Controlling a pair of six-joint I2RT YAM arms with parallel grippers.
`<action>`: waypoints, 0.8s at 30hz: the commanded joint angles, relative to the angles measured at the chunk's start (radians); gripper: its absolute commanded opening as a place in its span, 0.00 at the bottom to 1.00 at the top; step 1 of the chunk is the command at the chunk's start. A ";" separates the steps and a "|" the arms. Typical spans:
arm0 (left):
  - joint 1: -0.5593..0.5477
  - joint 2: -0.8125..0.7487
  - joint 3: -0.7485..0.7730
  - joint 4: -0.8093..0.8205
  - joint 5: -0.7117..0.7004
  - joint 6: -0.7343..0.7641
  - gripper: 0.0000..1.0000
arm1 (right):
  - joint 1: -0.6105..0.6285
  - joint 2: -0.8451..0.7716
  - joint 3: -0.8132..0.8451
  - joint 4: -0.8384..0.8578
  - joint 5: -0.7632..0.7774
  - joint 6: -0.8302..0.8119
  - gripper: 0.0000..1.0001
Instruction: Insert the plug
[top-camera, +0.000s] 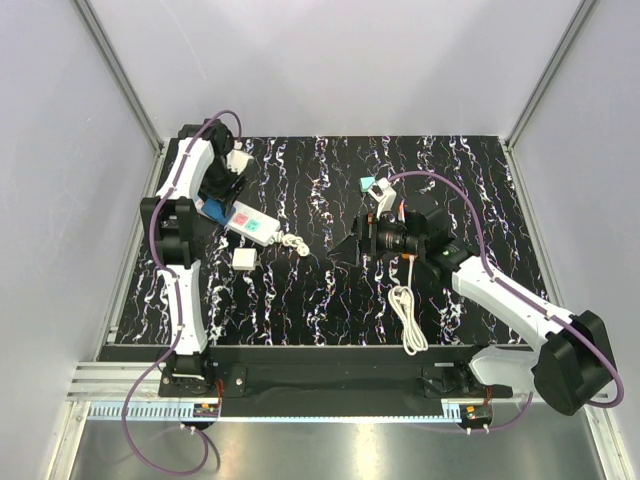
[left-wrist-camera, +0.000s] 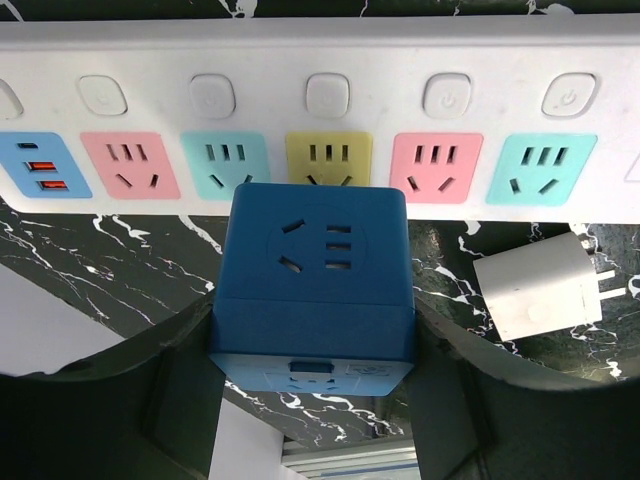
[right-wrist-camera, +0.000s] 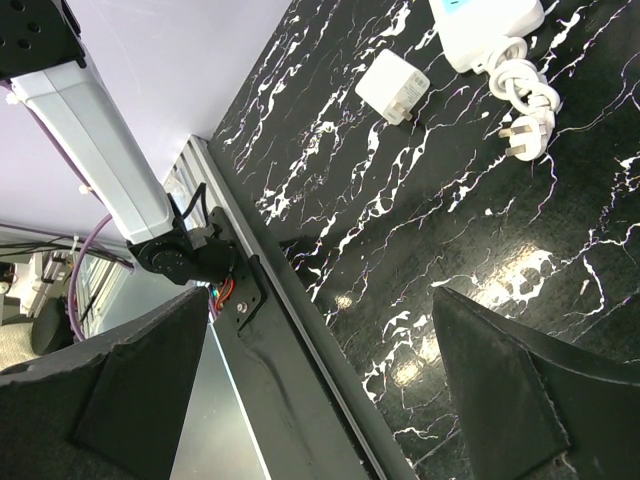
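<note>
Black, white-veined tabletop (top-camera: 330, 290) boxed in by pale walls (top-camera: 60, 200). At far left, left end effector (top-camera: 218, 205) pinching a blue cube socket (left-wrist-camera: 312, 290). Plain only from the left wrist, fingers (left-wrist-camera: 165, 380) pressed on both flanks; from above, merely a blue sliver beneath the arm. Just beyond the cube, white strip (left-wrist-camera: 320, 60) with coloured outlets, yellow one directly behind it; contact not clear. Right of the strip's near edge, the plug (top-camera: 244, 259) lying loose on the tabletop, apart from both arms, prongs visible from the wrist cameras only. Next, coiled white lead (top-camera: 293, 243) at the strip's end. At centre, right end effector (right-wrist-camera: 322, 300) spread wide over bare tabletop, gripping nothing. Beyond the right arm, teal cube (top-camera: 378, 186), seen solely from above. White cable (top-camera: 405, 318) trailing toward the near edge, its far end hidden under the arm.
</note>
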 joint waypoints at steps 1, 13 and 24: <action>0.003 -0.046 0.025 -0.017 -0.019 0.010 0.00 | -0.002 0.009 0.024 0.048 -0.024 0.000 1.00; 0.000 0.040 0.084 -0.017 0.029 0.025 0.00 | -0.003 0.033 0.017 0.059 -0.027 -0.006 1.00; -0.054 -0.327 -0.039 0.079 0.453 -0.030 0.00 | -0.034 0.170 0.214 0.042 -0.079 -0.080 0.97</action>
